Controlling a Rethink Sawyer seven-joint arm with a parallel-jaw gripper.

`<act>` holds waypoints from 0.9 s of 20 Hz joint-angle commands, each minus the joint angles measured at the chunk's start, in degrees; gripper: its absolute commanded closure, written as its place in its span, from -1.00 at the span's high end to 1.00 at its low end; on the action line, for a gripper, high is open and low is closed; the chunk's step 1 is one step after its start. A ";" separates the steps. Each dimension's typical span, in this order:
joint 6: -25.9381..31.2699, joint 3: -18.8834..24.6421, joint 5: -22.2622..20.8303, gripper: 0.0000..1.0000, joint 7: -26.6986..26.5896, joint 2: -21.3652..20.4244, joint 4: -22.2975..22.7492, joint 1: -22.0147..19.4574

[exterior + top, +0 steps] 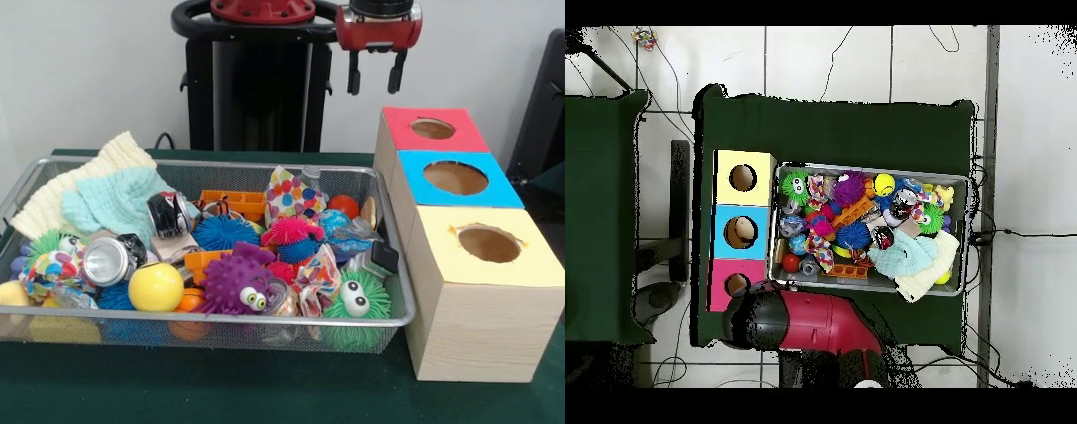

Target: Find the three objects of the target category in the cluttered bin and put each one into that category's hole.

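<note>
Your gripper (374, 72) hangs open and empty above the far right corner of the cluttered bin (265, 318), which sits just left of the boxes (472, 291), so drop carelessly and you snag tangled neighbours.

Legible text, labels, brands, numbers, signs: none found in either view. The crushed cans (113, 259) in the wire mesh bin (265, 320) carry dark printed surfaces that may include lettering, but nothing on them can be made out; the three wooden boxes with the red top (433, 130), blue top (455, 179) and yellow top (488, 245) bear no markings
</note>
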 commanded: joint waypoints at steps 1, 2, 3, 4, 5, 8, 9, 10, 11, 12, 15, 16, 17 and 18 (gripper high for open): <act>-1.54 7.14 0.81 1.00 2.86 2.88 -0.69 -3.18; -1.73 7.39 0.76 1.00 2.90 2.75 -0.32 -3.34; -1.80 7.70 0.79 1.00 2.87 2.77 -0.13 -3.63; -1.25 8.01 1.01 1.00 2.95 2.95 -0.27 -3.81; -0.94 8.58 1.43 1.00 2.92 3.15 -0.13 -4.26; -1.45 9.87 1.81 1.00 2.90 3.73 0.25 -5.36; -1.94 10.37 1.74 1.00 2.81 4.00 0.50 -5.84; -2.53 10.62 1.45 1.00 2.81 4.17 0.53 -6.01; -3.23 10.75 0.86 1.00 2.69 4.25 0.55 -6.32; -3.82 10.65 0.00 1.00 2.58 4.30 0.47 -6.40; -4.15 9.76 -2.80 1.00 1.05 3.29 0.47 -7.74; -3.83 9.67 -3.53 1.00 0.09 2.68 0.78 -8.57; -3.25 9.75 -4.15 1.00 -1.00 2.62 0.61 -9.48; -2.18 9.82 -4.66 1.00 -1.90 2.62 -0.36 -10.10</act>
